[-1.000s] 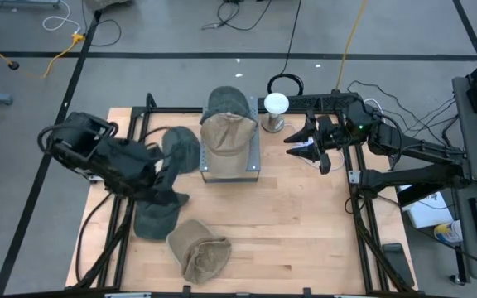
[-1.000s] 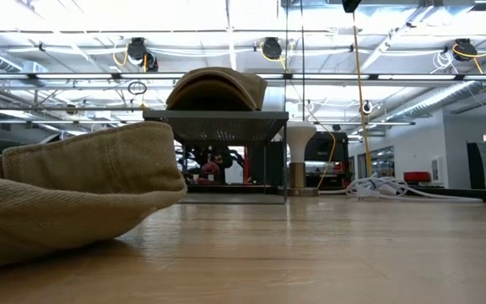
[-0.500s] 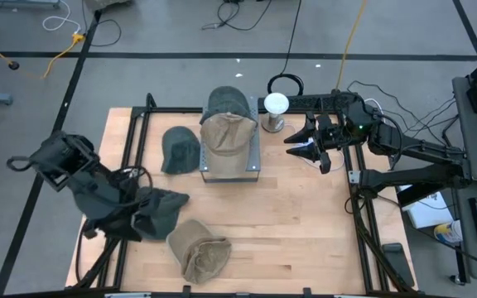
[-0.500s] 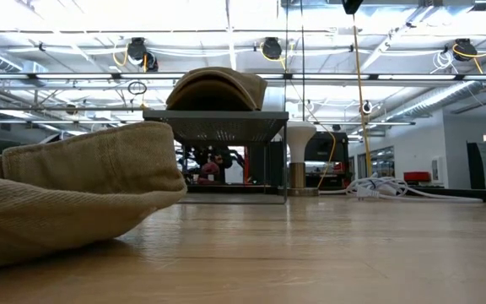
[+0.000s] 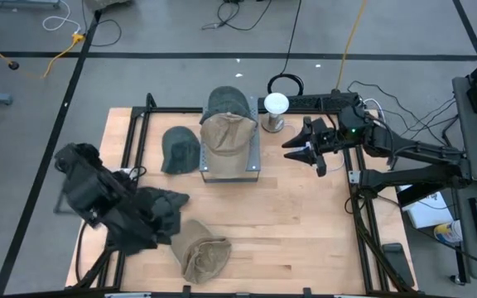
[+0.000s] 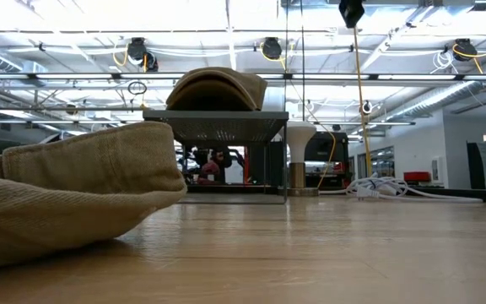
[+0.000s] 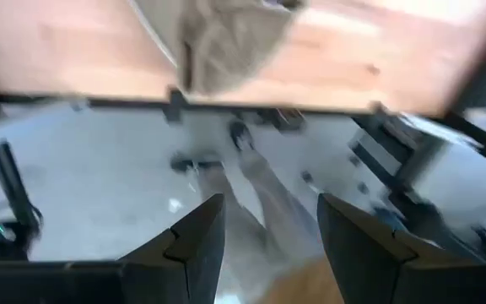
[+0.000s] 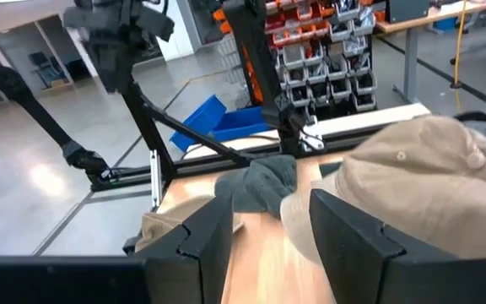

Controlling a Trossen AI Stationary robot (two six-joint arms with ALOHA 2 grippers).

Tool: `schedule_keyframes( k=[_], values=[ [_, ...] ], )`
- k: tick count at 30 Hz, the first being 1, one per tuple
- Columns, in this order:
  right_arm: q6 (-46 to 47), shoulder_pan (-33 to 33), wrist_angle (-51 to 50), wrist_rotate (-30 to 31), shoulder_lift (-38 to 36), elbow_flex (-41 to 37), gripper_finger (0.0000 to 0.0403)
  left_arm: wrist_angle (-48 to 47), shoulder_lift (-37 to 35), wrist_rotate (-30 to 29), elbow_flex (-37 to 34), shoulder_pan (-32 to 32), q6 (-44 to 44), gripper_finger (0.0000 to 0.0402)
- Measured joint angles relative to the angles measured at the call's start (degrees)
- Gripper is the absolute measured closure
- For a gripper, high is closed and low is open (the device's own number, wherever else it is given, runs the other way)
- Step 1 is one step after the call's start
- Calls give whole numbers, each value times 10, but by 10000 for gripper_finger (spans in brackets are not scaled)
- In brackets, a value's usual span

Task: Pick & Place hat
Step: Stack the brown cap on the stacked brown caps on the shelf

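Closest to the front edge, the left gripper (image 7: 268, 203) hangs by the counter's (image 5: 305, 240) front-left corner. Its fingers (image 7: 194, 245) are spread and grasp nothing; between them a person's legs show over the floor. Just beside that arm in the high view lies a crumpled dark green hat (image 5: 166, 209), not held, and nearer the front edge a tan hat (image 5: 197, 252) rests on the wood.

The left wrist view catches the tan hat and the counter's edge, with the room's floor below (all of it smeared). The low view sees none of the left arm. That same tan hat fills its left side and hides the crumpled one behind it.

Farther back stands a mesh rack (image 5: 230, 170) with a second tan cap (image 5: 228, 132) on top. A green cap (image 5: 180, 149) lies flat on the counter just to its left, and a grey-green cap (image 5: 226, 101) is at the rack's far end. A white round-topped post (image 5: 276, 104) stands just beside the rack's far right corner, with coiled cable behind it.

The right gripper (image 5: 305, 151) hovers right of the rack, apart from it, its fingers (image 8: 205, 241) parted and empty. Its wrist view looks across the capped rack to the crumpled hat and the left arm beyond, which the low view misses.
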Motion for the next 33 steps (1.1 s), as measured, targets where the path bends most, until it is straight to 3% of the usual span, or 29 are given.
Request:
schedule_keyframes(
  k=[10, 33],
  values=[
    [0, 0, 0, -4, -2, -31, 252, 9, -1, 124, -165, 0, -30, 211],
    [-37, 0, 0, -6, -2, -31, 252, 252, -1, 78, -456, -16, -97, 211]
  ],
)
